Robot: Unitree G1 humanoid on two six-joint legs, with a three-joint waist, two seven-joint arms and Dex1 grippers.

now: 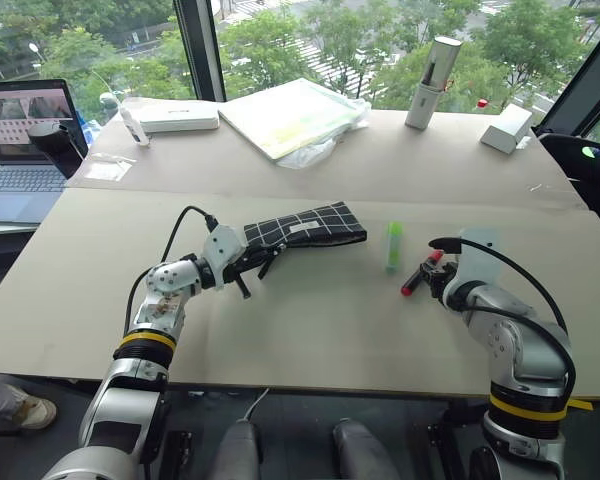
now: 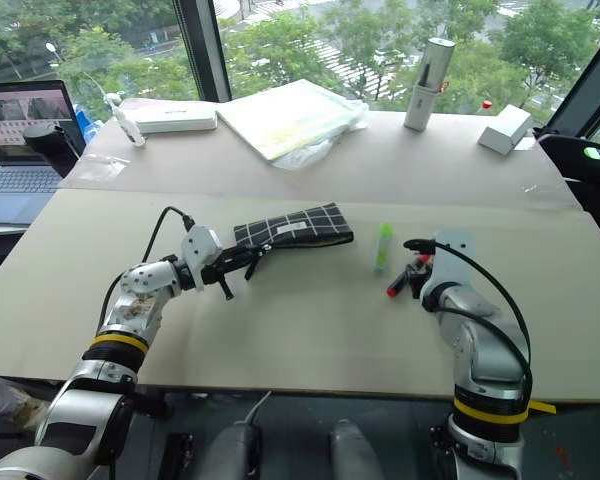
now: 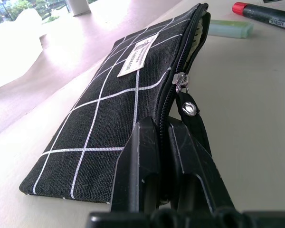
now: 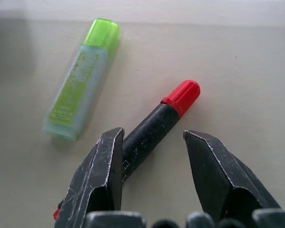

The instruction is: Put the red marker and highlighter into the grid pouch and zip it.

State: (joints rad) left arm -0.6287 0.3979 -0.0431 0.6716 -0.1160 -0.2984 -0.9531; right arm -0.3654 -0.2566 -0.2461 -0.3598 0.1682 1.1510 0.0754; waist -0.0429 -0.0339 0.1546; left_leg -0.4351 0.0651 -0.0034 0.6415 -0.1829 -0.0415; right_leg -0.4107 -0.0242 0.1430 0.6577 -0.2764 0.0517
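Left hand (image 1: 248,263), clenched on the near end of the grid pouch (image 1: 305,227), holds it tilted up off the table (image 1: 310,330), apparently to steady the partly unzipped mouth for loading. Beyond the pouch's far end the highlighter (image 1: 393,245) lies flat, a small gap away. Just beside it lies the red marker (image 1: 420,273), with the right hand (image 4: 152,152) released, its fingers straddling the barrel without closing. Bare table surrounds both pens, leaving room to approach.

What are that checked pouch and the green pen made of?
Pouch: looks like woven black fabric, matte, with visible weave and a stitched label; its zipper slider looks metal. Highlighter: probably plastic, translucent pale green body with a glossier bright cap.
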